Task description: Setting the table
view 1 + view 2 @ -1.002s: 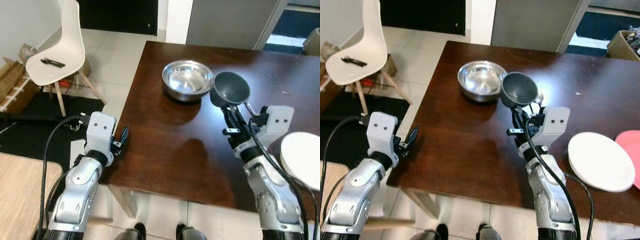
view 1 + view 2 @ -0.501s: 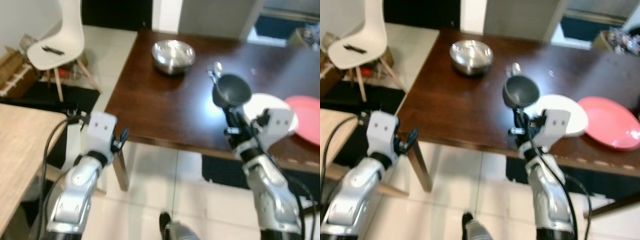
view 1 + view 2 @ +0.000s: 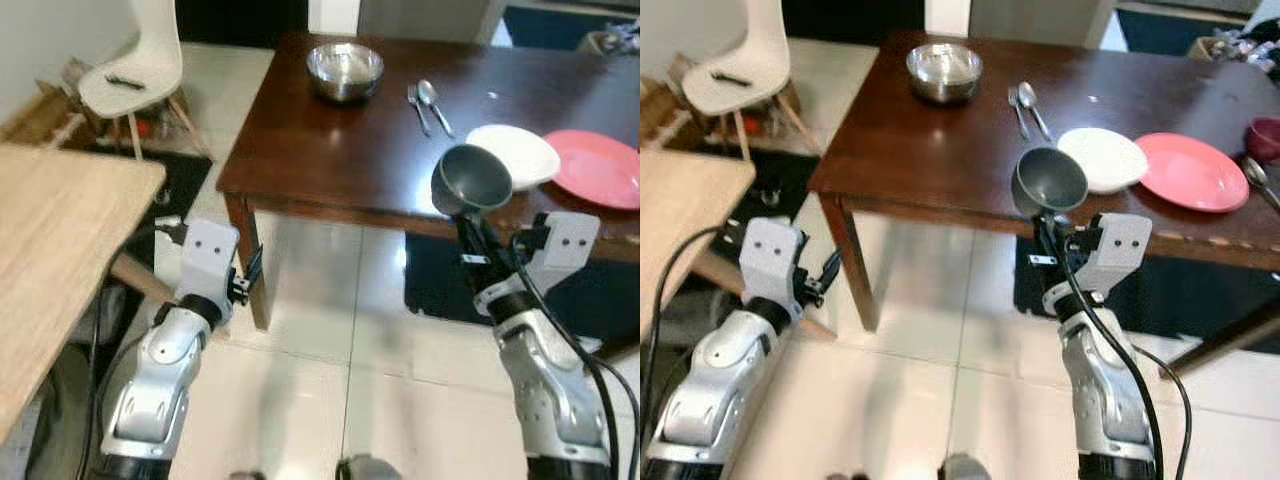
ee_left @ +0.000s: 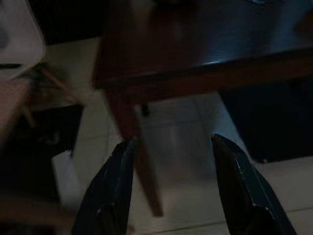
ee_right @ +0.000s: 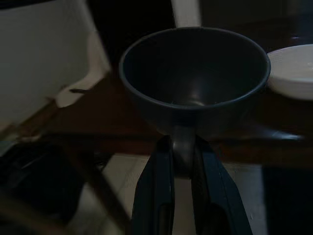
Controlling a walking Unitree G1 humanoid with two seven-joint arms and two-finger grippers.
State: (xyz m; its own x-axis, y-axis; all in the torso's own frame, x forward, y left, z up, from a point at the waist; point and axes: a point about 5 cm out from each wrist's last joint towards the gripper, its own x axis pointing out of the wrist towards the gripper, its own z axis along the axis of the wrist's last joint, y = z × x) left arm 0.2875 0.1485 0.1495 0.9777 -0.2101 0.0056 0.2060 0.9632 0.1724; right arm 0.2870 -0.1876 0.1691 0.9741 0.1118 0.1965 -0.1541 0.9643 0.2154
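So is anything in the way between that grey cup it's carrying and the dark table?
Nothing visible blocks it. The right hand holds the grey cup by its handle, just short of the dark table's near edge, with only bare floor below. A white bowl and a pink plate stand near that edge.

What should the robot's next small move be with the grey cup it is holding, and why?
Probably keep backing away from the dark table. The right gripper is shut on the grey cup by its handle, and the cup hangs over the floor, short of the table's near edge, with the white bowl and pink plate beyond.
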